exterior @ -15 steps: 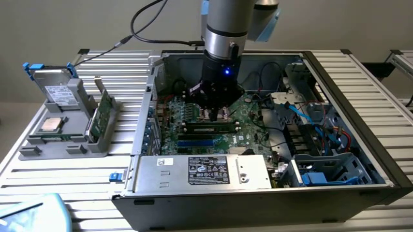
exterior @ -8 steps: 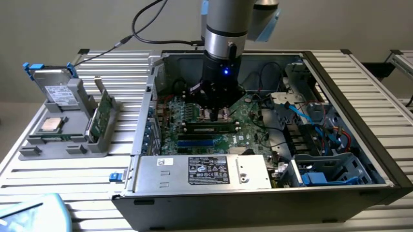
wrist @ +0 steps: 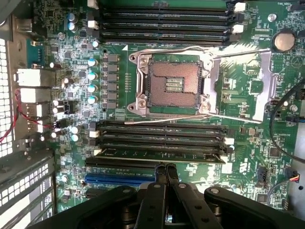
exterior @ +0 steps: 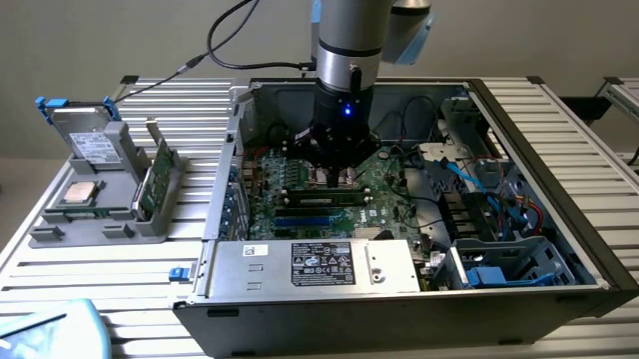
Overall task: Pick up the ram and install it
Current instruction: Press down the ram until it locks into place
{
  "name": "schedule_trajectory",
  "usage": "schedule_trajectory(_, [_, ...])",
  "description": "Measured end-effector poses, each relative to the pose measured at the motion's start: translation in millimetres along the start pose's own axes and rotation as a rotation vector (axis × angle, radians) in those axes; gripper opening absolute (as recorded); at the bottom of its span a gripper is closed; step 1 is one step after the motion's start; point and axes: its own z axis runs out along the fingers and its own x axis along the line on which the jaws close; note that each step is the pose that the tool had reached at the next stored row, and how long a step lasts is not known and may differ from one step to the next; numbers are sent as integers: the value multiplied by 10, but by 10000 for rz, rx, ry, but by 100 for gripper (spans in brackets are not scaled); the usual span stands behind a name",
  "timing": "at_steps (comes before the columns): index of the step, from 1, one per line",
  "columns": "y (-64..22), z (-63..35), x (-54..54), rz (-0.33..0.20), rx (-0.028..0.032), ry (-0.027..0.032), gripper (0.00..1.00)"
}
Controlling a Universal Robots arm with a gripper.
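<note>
Your arm stands upright inside the open computer case on the desk, hand pointing straight down, fingers closed together, gripping nothing. The ram lies seated in a motherboard slot just below the fingertips. The wrist view adds the bare CPU socket beyond.

The motherboard is seen as glossy green laminate, its socket frame as bright polished metal. Matt black plastic is shown by the gripper; ribbed aluminium by the table.
</note>
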Motion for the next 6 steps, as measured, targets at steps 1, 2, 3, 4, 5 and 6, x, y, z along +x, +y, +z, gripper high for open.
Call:
schedule_trajectory(1, [0,0,0,0,0,0,11])
schedule_trajectory(2, [0,0,0,1,0,0,11])
schedule_trajectory(3, [0,0,0,3,0,0,11])
schedule_trajectory(4, [0,0,0,4,0,0,11])
schedule_trajectory(5, [0,0,0,4,-1,-1,11])
schedule_trajectory(6, [0,0,0,4,-1,-1,11])
